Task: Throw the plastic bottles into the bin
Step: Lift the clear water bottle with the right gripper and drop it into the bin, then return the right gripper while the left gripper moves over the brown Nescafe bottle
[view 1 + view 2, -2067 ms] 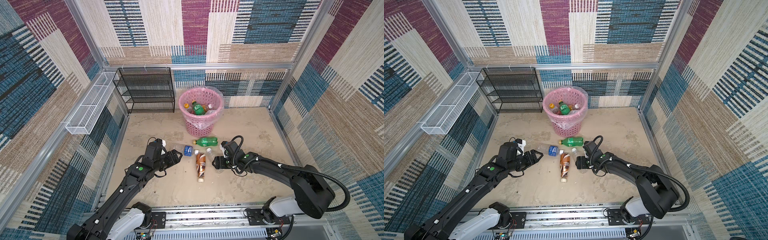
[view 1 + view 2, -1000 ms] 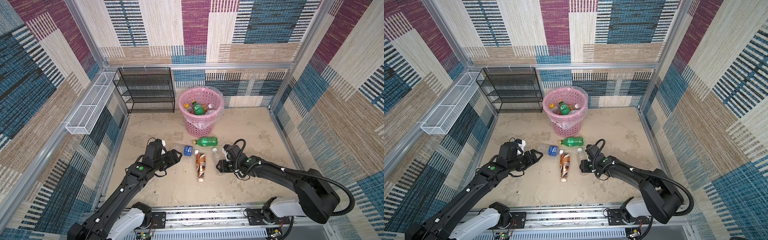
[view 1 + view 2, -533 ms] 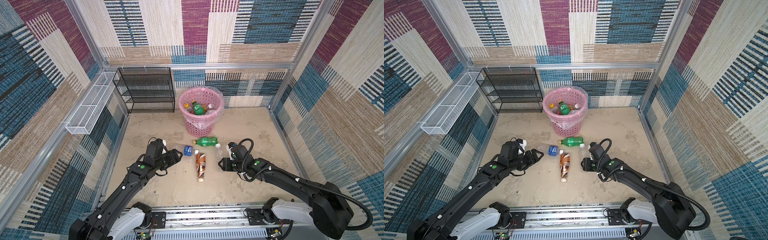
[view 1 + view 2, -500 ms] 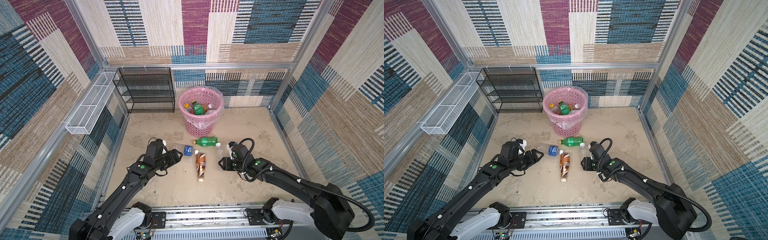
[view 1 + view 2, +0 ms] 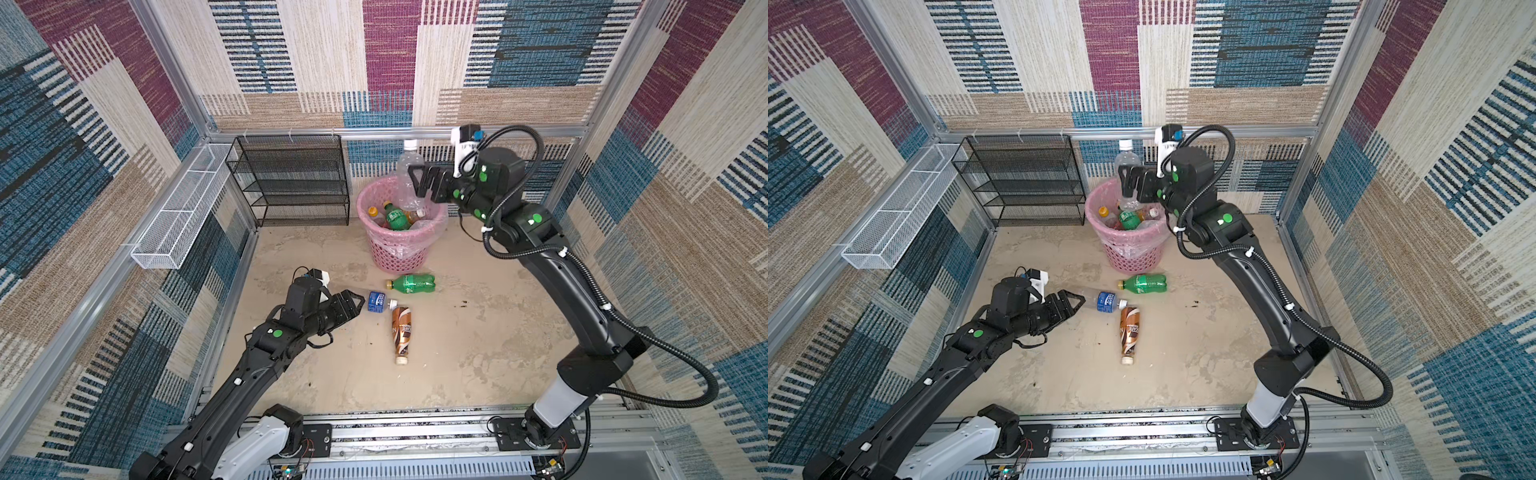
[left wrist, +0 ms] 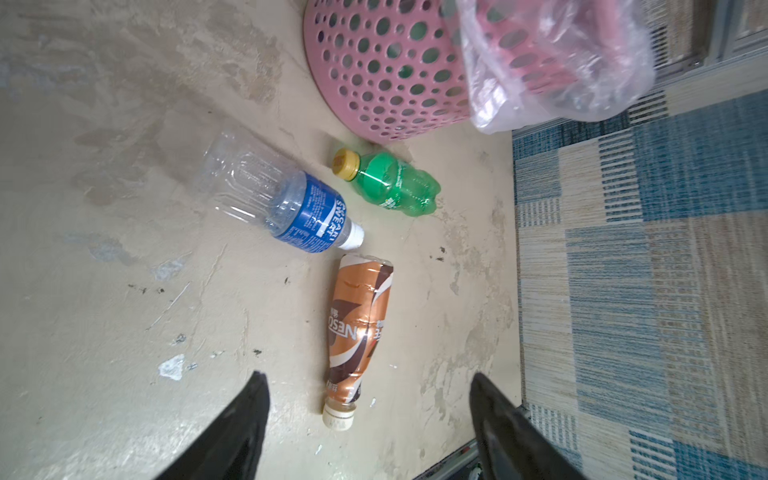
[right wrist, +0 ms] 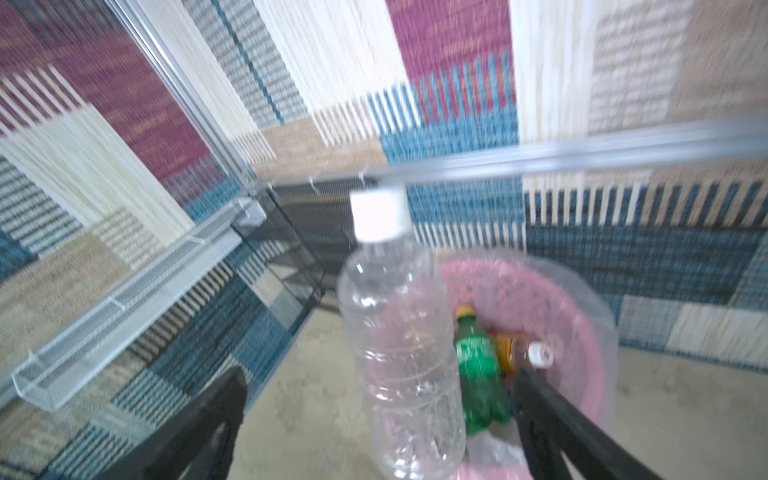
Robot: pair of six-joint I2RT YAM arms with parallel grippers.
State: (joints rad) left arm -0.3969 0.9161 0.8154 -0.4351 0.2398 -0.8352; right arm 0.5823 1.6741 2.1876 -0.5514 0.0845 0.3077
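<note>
In both top views the right claw (image 5: 415, 183) (image 5: 1127, 178) hangs over the bin (image 5: 401, 253) with its jaws spread, and the clear bottle (image 5: 405, 164) stands upright between them. The left claw (image 5: 353, 301) is open and low, its tips just beside the blue-label bottle (image 5: 377, 301). The green bottle (image 5: 413, 283) and brown bottle (image 5: 402, 332) lie near, with bare surface (image 5: 478, 353) beyond

Left wrist view: nothing sits between the jaws, and the green bottle (image 6: 395, 183) lies close to the bin's foot

Right wrist view, blurred: gaps show on either side of the clear bottle (image 7: 403, 332), above the bin's mouth
</note>
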